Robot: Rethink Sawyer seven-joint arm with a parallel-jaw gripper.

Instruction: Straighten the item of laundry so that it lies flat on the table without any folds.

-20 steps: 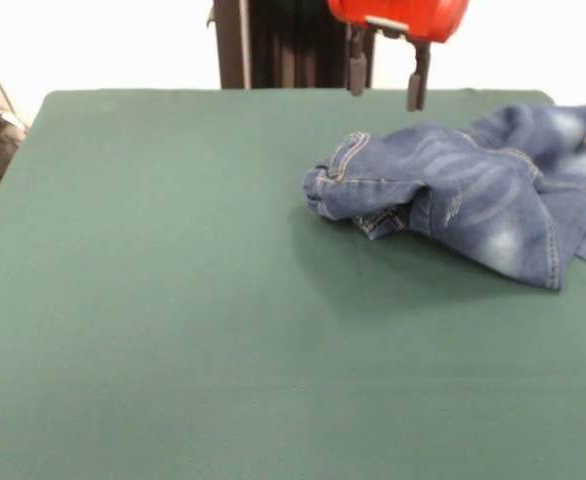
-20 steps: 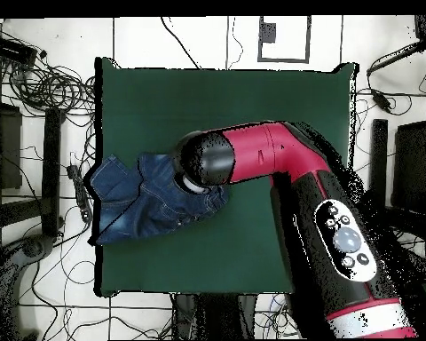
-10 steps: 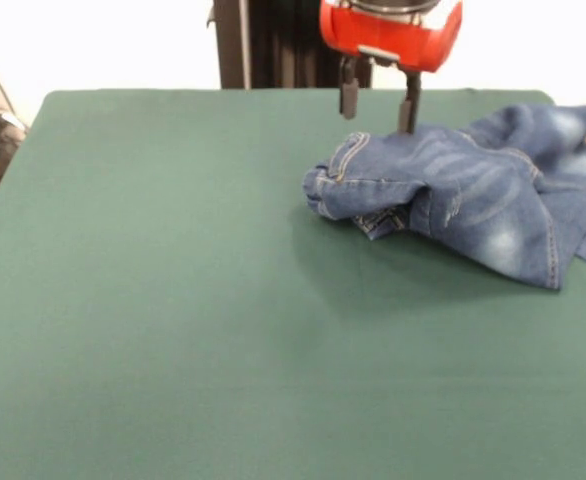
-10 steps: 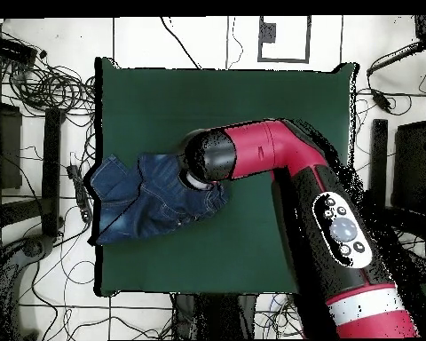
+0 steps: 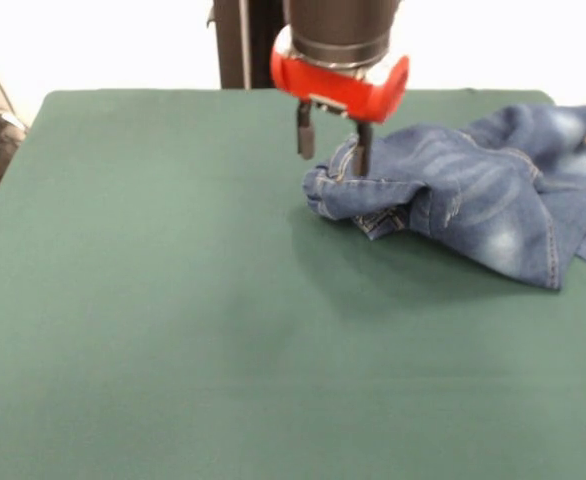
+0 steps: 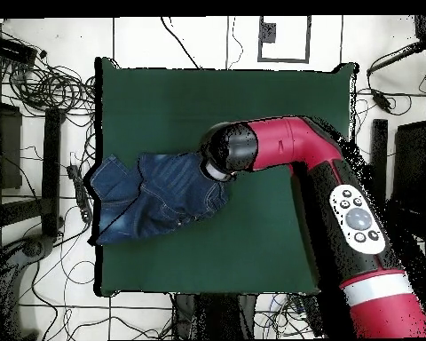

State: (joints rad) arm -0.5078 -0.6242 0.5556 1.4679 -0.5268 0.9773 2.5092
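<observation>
The gripper (image 5: 333,152) hangs wide open (holding nothing) above the waistband of the bunched jeans (image 5: 473,190) — a shallow pinch risks slipping off.

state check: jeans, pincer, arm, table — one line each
jeans: crumpled, folded over itself, at one table edge, part hanging past it
pincer: open, over the bunched waistband edge, both fingers clear of the denim
arm: extended across the table above the jeans
table: green cloth, flat
</observation>
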